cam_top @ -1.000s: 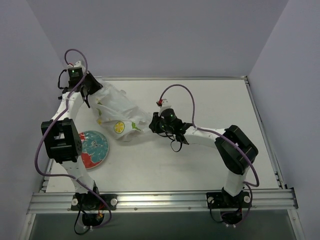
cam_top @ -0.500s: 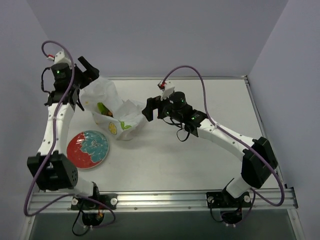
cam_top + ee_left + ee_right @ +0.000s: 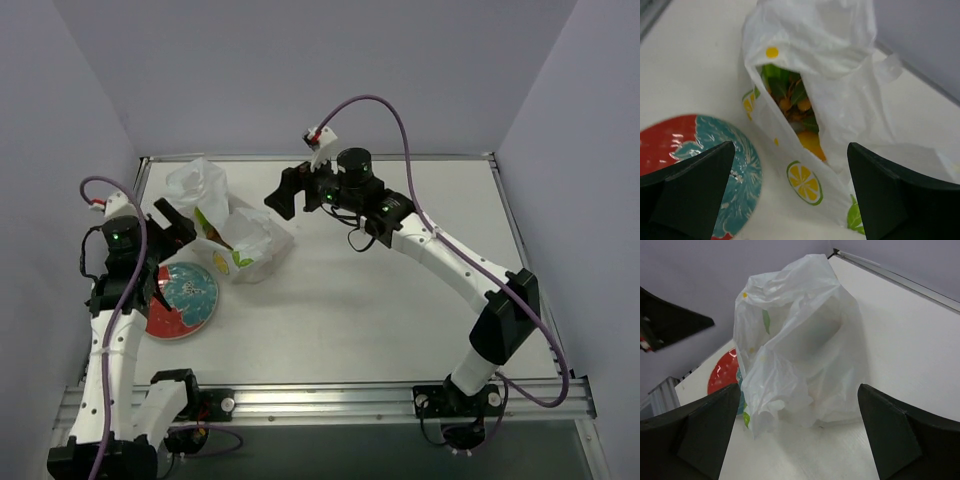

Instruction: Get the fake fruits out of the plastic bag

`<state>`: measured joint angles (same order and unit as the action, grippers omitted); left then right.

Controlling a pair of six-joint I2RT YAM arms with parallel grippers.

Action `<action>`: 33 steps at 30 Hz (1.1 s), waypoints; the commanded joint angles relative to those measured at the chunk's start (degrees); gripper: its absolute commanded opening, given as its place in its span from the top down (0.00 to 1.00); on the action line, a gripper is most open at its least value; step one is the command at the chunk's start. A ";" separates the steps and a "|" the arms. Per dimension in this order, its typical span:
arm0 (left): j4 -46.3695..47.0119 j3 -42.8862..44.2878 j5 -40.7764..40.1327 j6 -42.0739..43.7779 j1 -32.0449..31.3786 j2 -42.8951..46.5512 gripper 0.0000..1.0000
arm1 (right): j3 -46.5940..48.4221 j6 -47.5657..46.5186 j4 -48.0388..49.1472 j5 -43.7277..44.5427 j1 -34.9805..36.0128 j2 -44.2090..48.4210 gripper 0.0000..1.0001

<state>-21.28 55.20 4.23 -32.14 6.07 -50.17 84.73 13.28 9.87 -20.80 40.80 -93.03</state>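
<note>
Fruits [image 3: 807,141] were mostly hidden from me. Through the open slit of the bag [image 3: 840,95] the left wrist camera gave me only an orange-yellow curve low down, with small orange lumps and green leaves above it. I could not count them. The right wrist camera saw mostly crinkled white plastic, with a sliver of green showing in the bag's upper left.

Nearest me on the table [image 3: 400,300] lay the plate [image 3: 185,295], its left part cut off behind the left arm from above. The left gripper [image 3: 175,222] hung over the plate's far edge, just beside the bag. Its jaws were spread wide and held nothing, and I could not tell whether either finger brushed the plastic. The bag stood slumped beyond the plate, toward the far left corner. Past it on the right, the right gripper [image 3: 285,195] faced the bag, also wide open and empty, clear of the plastic.
</note>
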 commanded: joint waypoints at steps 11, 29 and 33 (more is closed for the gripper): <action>5.71 -5.89 5.44 -6.61 -0.79 -7.13 0.20 | 23.63 2.98 -4.85 -7.42 4.73 -24.29 0.00; 15.13 -15.47 1.92 -11.19 -3.87 -12.84 0.98 | 14.33 4.22 4.99 10.93 -4.23 -31.59 1.00; 15.04 -17.32 0.08 -11.89 -5.45 -11.53 0.98 | 16.86 1.93 3.85 16.84 -5.99 -35.27 1.00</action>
<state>-7.90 38.13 7.07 -42.85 1.41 -63.66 99.11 17.85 11.53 -11.29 35.83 -126.87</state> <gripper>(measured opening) 0.027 0.002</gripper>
